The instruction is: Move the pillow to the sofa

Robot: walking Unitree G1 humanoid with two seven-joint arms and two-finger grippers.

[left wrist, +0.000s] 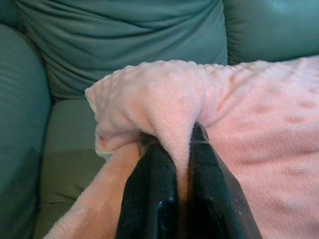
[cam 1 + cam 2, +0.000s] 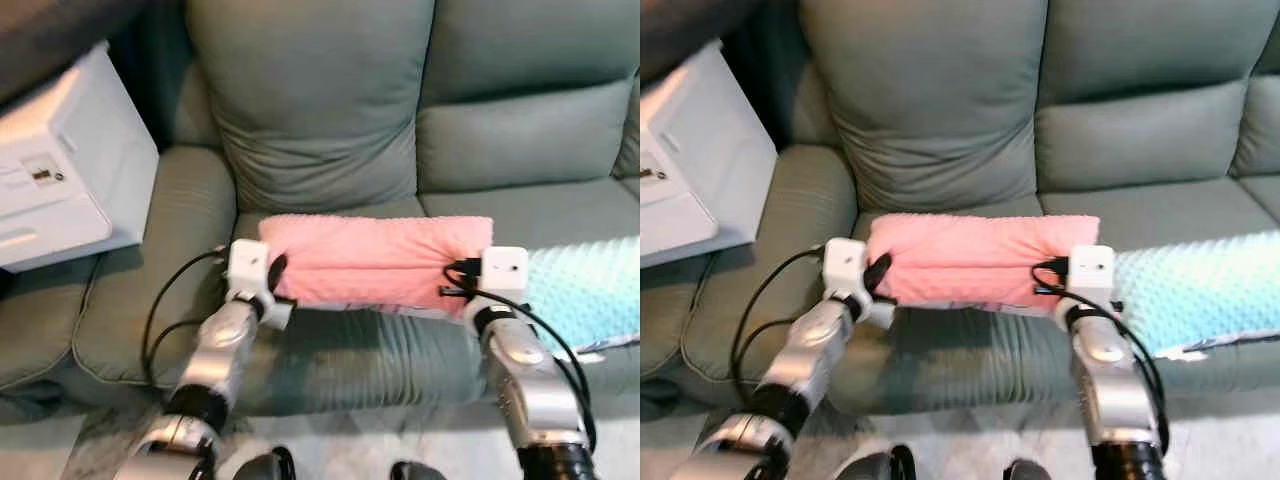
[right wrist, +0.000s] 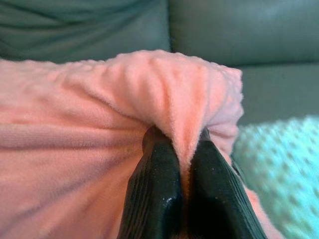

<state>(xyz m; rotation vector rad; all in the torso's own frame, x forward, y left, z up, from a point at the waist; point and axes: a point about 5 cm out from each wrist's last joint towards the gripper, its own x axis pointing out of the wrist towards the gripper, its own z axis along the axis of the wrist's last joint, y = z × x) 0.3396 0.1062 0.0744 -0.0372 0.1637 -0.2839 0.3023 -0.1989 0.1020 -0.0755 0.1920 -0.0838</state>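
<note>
Both grippers, left gripper (image 1: 174, 159) and right gripper (image 3: 182, 159), pinch folds at the ends of the pink pillow (image 2: 375, 262) over the green sofa (image 2: 330, 100) seat, a pale blue blanket (image 2: 585, 290) just beside it, a white box (image 2: 60, 170) off left.

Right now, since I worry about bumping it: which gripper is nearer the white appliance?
Left. The left gripper pinches the pink pillow's end on the white appliance's side; the right gripper pinches the far end, beside the turquoise blanket.

Both arms extended forward; left end effector (image 1: 172, 144) and right end effector (image 3: 178, 139) pinched closed, level.
</note>
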